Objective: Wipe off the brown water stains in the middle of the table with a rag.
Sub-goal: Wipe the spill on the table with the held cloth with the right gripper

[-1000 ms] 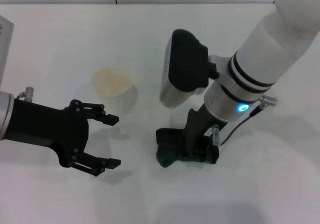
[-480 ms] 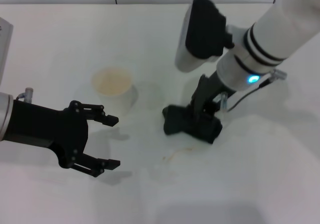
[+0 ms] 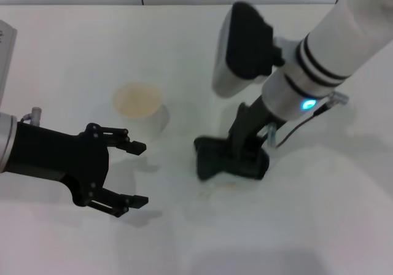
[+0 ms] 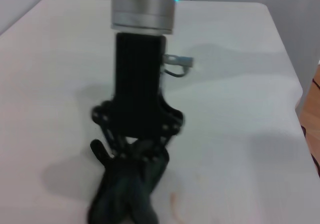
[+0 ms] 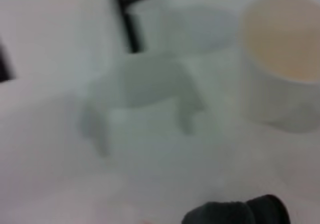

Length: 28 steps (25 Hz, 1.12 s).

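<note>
My right gripper (image 3: 247, 164) points down at the middle of the white table (image 3: 73, 48) and is shut on the black rag (image 3: 212, 158), pressing it onto the tabletop. A faint thin trace of the brown water stains (image 3: 224, 188) shows just in front of the rag. In the left wrist view the right gripper (image 4: 137, 131) stands over the bunched rag (image 4: 125, 196), with a pale brown streak (image 4: 173, 203) beside it. A corner of the rag (image 5: 235, 214) shows in the right wrist view. My left gripper (image 3: 136, 173) is open and empty, hovering left of the rag.
A white cup (image 3: 141, 107) with a beige inside stands left of the rag and beyond the left gripper; it also shows in the right wrist view (image 5: 282, 59). A grey box edge (image 3: 5, 48) is at the far left.
The right gripper dragged the rag away from me and to the right, then back a little towards me and left. A faint brown trace showed where the rag had been. The left arm stayed still.
</note>
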Motion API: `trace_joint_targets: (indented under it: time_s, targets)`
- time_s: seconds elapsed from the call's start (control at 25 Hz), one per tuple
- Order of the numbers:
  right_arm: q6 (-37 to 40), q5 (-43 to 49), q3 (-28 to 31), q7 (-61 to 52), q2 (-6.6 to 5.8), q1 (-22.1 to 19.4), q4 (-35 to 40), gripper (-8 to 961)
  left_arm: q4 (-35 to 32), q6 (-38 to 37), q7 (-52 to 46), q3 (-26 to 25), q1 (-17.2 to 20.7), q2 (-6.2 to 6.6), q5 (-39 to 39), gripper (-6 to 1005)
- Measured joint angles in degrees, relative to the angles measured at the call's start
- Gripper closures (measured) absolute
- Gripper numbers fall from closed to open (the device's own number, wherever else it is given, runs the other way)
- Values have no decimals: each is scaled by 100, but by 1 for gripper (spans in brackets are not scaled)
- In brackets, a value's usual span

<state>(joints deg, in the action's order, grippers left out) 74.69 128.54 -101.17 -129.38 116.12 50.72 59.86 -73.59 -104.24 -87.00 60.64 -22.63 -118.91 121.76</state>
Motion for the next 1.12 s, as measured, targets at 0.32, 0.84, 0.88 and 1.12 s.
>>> trace_joint_targets:
  time_s: [0.32,0.84,0.88,1.12]
  targets:
    - [283,-740,-193,188,-2,18,104,864,3,-10,21,0,11,0,-8,111]
    - [-71,-108,204,505,-52,15,-135,864,12,-63,5,0,13,-9,-16,111]
    - [-107,-16,236,505,-54,18,-136,863,12,-65,3,1,13,-9,-16,111]
    - [-244,245,302,506,-55,13,-140,863,12,-73,-7,17,20,-9,-16,111]
